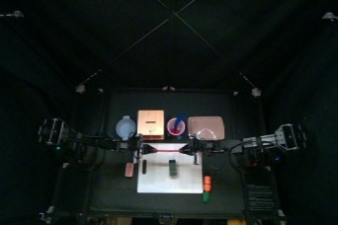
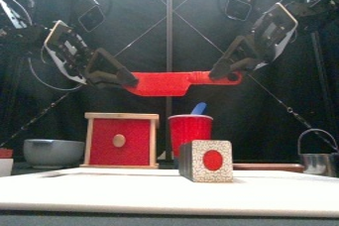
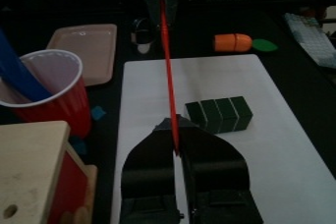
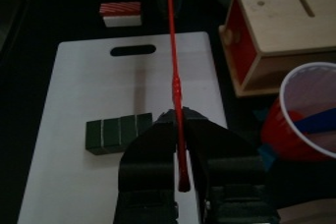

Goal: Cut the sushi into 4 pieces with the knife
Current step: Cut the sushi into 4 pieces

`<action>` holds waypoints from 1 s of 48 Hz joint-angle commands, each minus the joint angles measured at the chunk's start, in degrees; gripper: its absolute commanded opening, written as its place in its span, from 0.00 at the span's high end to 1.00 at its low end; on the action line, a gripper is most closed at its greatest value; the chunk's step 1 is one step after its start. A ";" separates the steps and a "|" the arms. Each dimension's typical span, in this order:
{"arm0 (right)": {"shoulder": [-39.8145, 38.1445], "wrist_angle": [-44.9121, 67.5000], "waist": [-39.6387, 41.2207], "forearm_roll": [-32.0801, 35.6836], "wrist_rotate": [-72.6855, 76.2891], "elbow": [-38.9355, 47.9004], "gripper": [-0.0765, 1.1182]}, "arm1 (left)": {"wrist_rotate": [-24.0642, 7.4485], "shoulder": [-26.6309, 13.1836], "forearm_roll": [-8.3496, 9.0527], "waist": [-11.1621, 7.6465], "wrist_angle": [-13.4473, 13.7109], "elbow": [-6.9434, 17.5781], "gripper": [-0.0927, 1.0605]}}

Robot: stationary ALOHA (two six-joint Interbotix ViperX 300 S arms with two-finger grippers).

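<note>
A red toy knife (image 2: 172, 79) hangs level in the air, held at both ends. My left gripper (image 2: 123, 76) is shut on one end and my right gripper (image 2: 228, 72) on the other. In the left wrist view the knife (image 3: 165, 51) runs as a thin red line out from the shut left gripper (image 3: 172, 135). The right wrist view shows the same knife (image 4: 175, 61) in the right gripper (image 4: 178, 120). Below lies the dark green sushi roll (image 1: 173, 169), whole, on the white cutting board (image 1: 156, 178). Its speckled end with a red centre (image 2: 205, 161) faces the front.
Along the back stand a blue-grey bowl (image 1: 126, 125), a wooden box with a red drawer front (image 2: 122, 141), a red cup (image 2: 189, 134) holding a blue knife (image 2: 199, 108), and a pink tray (image 1: 208, 126). A red toy (image 1: 130, 170) lies left of the board; orange and green toys (image 1: 208, 184) lie right.
</note>
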State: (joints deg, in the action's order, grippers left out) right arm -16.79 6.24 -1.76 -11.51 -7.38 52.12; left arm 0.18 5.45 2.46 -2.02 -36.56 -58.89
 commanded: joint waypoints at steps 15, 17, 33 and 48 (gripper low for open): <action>3.69 -5.10 -1.05 -2.02 -0.09 -1.85 0.82 | 0.09 -7.03 -3.08 -5.98 -0.62 5.98 0.71; 4.31 -5.10 -0.97 -2.02 -0.18 -1.85 0.82 | 0.09 -7.56 -3.43 -6.06 -0.62 6.24 0.71; 5.80 -6.06 -0.44 -1.76 -0.09 -1.85 0.82 | 0.09 -12.57 -4.31 -7.03 -0.44 8.79 0.71; 6.33 -6.24 -0.44 -1.85 -0.18 -1.67 0.82 | 0.09 -14.94 -5.80 -7.21 -0.18 9.05 0.71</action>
State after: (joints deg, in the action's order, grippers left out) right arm -10.20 -0.53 -2.99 -13.27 -7.38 52.03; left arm 0.44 -9.05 -3.16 -8.53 -36.56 -51.94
